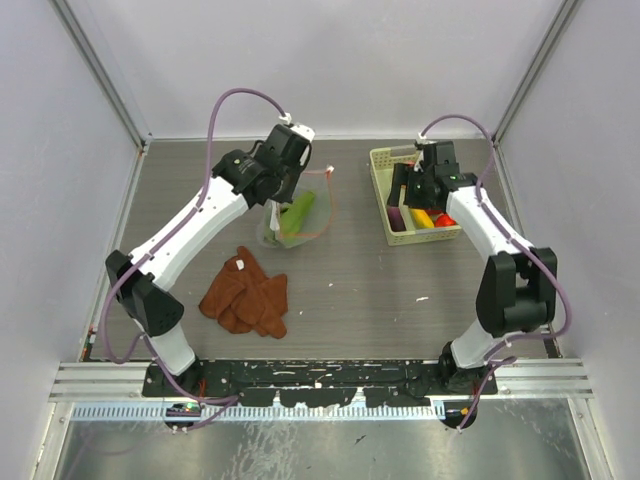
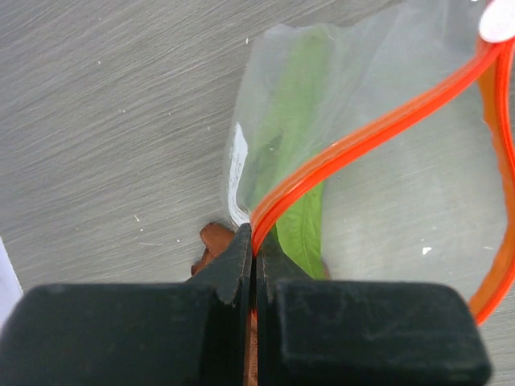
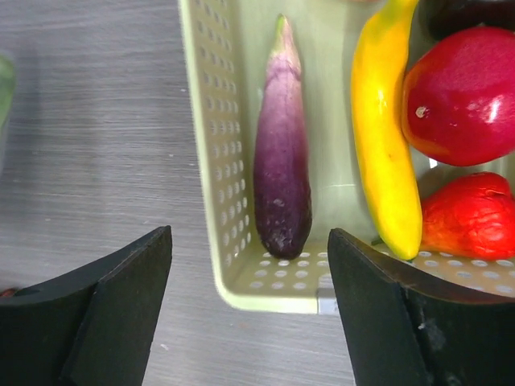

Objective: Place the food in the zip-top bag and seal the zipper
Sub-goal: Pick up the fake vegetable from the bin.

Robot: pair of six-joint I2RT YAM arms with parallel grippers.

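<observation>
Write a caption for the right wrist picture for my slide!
Open right fingers above the green basket with its purple eggplant, banana and red apple.

The left gripper (image 2: 254,249) has its black jaws pinched together on the zipper (image 2: 378,129), on one of its two orange-red strips. Farther out the strips meet at the white slider, with the zip-top bag (image 2: 386,209) open-mouthed. Long green leaves (image 2: 302,137) lie inside the clear plastic. A brown scrap (image 2: 213,239), probably cloth, peeks out left of the fingertips.

Lab enclosure, white walls (image 1: 330,60) (aluminium frame (image 1: 100,70)), mounting rail (image 1: 320,378)
</observation>
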